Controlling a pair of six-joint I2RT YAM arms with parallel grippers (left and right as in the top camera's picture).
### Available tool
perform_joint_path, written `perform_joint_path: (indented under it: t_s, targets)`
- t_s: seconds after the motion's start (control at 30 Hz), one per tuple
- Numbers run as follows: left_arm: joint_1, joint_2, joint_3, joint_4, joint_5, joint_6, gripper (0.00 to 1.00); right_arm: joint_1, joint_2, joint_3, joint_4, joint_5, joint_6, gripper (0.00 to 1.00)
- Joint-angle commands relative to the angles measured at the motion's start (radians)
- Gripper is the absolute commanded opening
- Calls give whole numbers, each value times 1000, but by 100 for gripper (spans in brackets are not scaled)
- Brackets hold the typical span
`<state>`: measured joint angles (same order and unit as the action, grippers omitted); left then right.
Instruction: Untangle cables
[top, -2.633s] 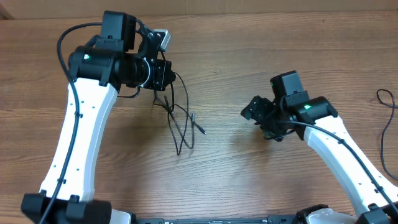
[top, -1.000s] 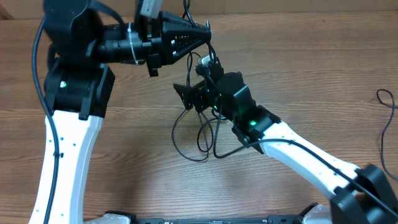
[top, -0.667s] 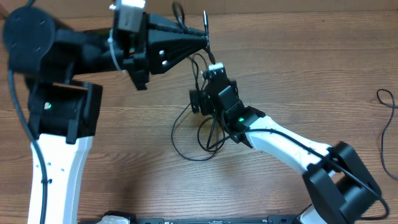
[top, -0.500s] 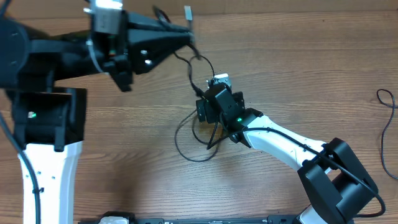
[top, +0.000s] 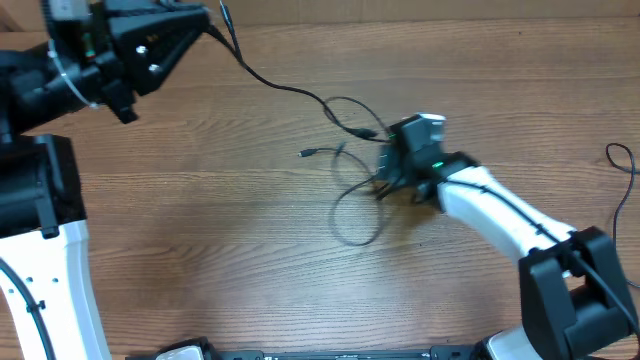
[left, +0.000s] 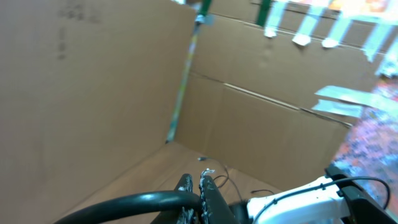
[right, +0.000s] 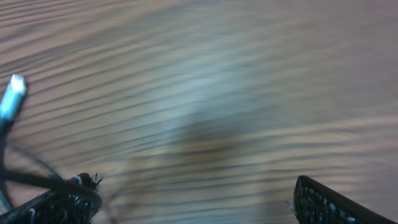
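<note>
cable (top: 285, 89) runs from left tool (top: 208, 15), clamped on it; right tool (right: 193, 199) spread wide.

Left pincer (top: 203, 16) high, closed tight; right pincer (top: 387, 172) low, jaws wide apart.

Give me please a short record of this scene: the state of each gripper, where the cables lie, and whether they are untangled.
left gripper: shut on a cable, held high at far left
right gripper: open, low over the table, holding nothing
cable: stretched from left gripper down toward right gripper
loop: lying on table beside right gripper
free plug: on table, left of loop
untangled: cannot tell
</note>
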<state>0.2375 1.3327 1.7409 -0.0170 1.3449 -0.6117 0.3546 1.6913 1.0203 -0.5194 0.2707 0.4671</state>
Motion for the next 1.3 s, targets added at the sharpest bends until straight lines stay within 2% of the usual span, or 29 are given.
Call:
perform_joint_path:
  t_s: [0.0, 0.17, 0.3, 0.4, 0.53, 0.73, 0.83, 0.93, 1.0, 1.07, 1.27]
  targets:
    - [51, 2, 13, -35, 4, 19, 4, -53, -20, 2, -14, -90, 14, 100]
    - [78, 14, 13, -203, -138, 85, 4, -63, -26, 6, -11, -167, -82, 100]
    - [76, 18, 13, -400, -330, 172, 4, -63, -60, 9, -16, -219, -84, 100]
    - [76, 19, 13, -535, -483, 219, 4, -63, -121, 10, -20, -314, -129, 100]
    - [76, 27, 13, -613, -597, 246, 4, -63, -234, 22, -32, -407, -156, 100]
    - [56, 40, 13, -660, -585, 246, 4, -57, -386, 27, -27, -616, -269, 100]
    - [16, 42, 13, -666, -586, 259, 4, -29, -383, 26, -21, -727, -416, 100]
    - [-26, 42, 13, -658, -587, 277, 4, 30, -345, 26, -12, -736, -529, 100]
    - [-47, 42, 13, -652, -587, 276, 4, 77, -307, 26, 13, -735, -553, 99]
    - [-58, 42, 13, -652, -586, 276, 4, 135, -260, 26, 43, -700, -577, 100]
    - [-61, 41, 13, -648, -545, 275, 4, 273, -107, 26, 142, -327, -603, 100]
